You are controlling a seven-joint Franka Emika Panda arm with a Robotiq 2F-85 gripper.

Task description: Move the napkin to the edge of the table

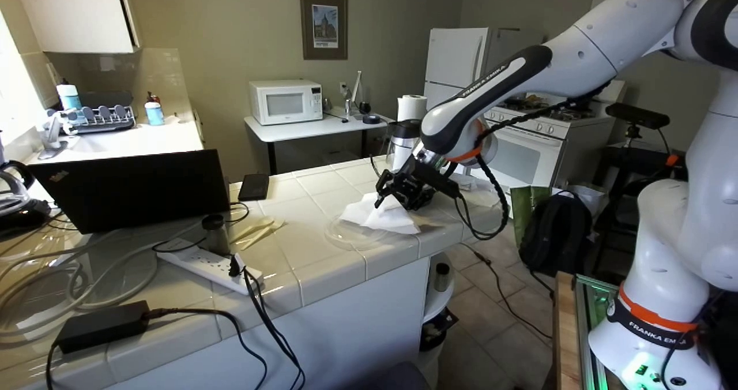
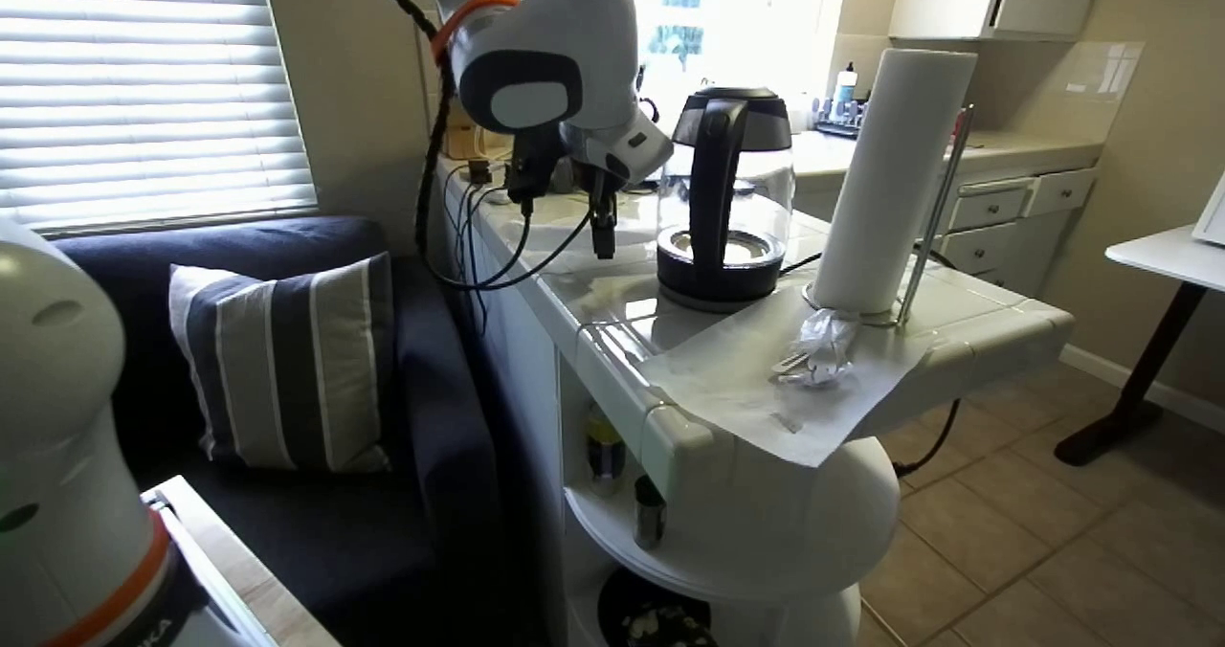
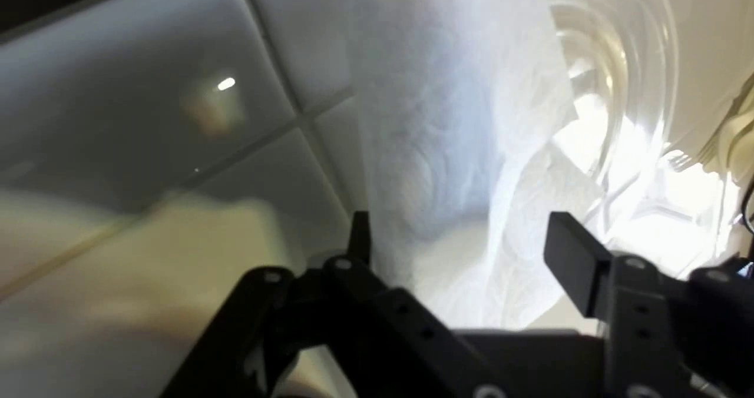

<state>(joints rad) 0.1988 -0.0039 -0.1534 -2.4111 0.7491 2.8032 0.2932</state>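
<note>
The white napkin (image 1: 383, 216) lies crumpled on the tiled white counter (image 1: 323, 257), partly over a clear plastic plate (image 1: 346, 237), near the counter's front edge. In the wrist view the napkin (image 3: 436, 121) runs up between the fingers and the clear plate (image 3: 642, 50) shows to its right. My gripper (image 3: 462, 239) is open, with its fingers spread on either side of the napkin. In an exterior view the gripper (image 1: 381, 191) is low over the napkin. In an exterior view the gripper (image 2: 603, 235) points down beside the kettle, and the napkin is hard to make out.
A glass kettle (image 2: 713, 207) and a paper towel roll (image 2: 890, 178) stand close to the arm. A wrapped item (image 2: 818, 350) lies on paper at the counter's end. Plastic cutlery (image 1: 256, 231), a power strip (image 1: 207, 266) and a black laptop (image 1: 132, 191) lie beyond the plate.
</note>
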